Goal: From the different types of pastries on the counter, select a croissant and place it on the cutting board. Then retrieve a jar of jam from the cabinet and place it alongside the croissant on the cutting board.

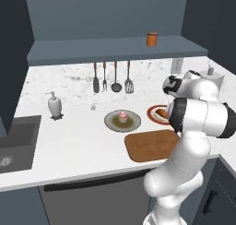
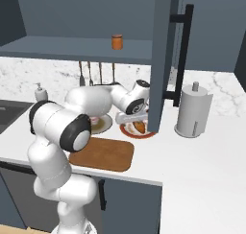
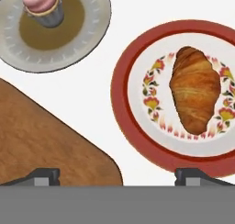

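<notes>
The croissant (image 3: 195,90) lies golden-brown on a round red-rimmed plate (image 3: 124,126), seen also as croissant (image 2: 139,126) and croissant (image 1: 162,112). A pink-frosted cupcake (image 3: 42,5) stands on a grey plate (image 3: 92,39) beside it. My gripper (image 3: 117,177) hovers above the counter (image 3: 92,94) between plate and cutting board (image 3: 41,140), open, nothing between its fingertips (image 3: 46,176). The croissant sits ahead and to the right of the jaws. The brown cutting board (image 1: 152,145) is bare. The jar of jam (image 1: 152,38) stands on the cabinet shelf ledge (image 1: 92,53), also jar (image 2: 116,41).
An open dark cabinet door (image 2: 163,60) hangs right beside my hand. A paper-towel roll (image 2: 193,111) stands to the right. Utensils (image 1: 113,79) hang on the back wall, a soap dispenser (image 1: 55,105) and dark sink (image 1: 14,145) are at the left.
</notes>
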Robot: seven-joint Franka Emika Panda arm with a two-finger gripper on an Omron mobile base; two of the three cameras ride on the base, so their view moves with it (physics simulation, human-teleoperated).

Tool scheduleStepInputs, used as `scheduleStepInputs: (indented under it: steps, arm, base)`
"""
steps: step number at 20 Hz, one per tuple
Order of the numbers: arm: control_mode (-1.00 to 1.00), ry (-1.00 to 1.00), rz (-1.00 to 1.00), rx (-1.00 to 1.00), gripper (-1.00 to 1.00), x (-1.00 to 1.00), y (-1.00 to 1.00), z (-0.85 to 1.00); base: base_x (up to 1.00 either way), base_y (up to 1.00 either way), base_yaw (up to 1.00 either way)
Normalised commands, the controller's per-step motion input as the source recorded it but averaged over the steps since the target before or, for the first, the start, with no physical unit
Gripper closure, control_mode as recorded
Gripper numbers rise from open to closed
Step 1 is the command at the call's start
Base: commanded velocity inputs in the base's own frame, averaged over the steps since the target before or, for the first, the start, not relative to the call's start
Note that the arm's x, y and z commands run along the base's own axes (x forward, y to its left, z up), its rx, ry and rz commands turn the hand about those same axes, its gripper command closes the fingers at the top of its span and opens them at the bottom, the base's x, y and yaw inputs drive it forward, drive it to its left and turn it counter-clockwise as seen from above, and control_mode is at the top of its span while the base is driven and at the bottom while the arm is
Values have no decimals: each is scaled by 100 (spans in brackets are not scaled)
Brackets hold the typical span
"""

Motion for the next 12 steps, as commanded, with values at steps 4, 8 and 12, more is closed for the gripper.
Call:
scheduleStepInputs:
  steps: [4, 8, 12]
  arm:
    - [-100, -1, 6, 1, -100, 33, -2, -27]
    - [-100, 0, 3, 2, -100, 55, 0, 0]
    - [-100, 0, 1, 2, -100, 48, -1, 0]
  base:
    - [0, 0, 0]
    - [0, 0, 0]
    - [0, 0, 0]
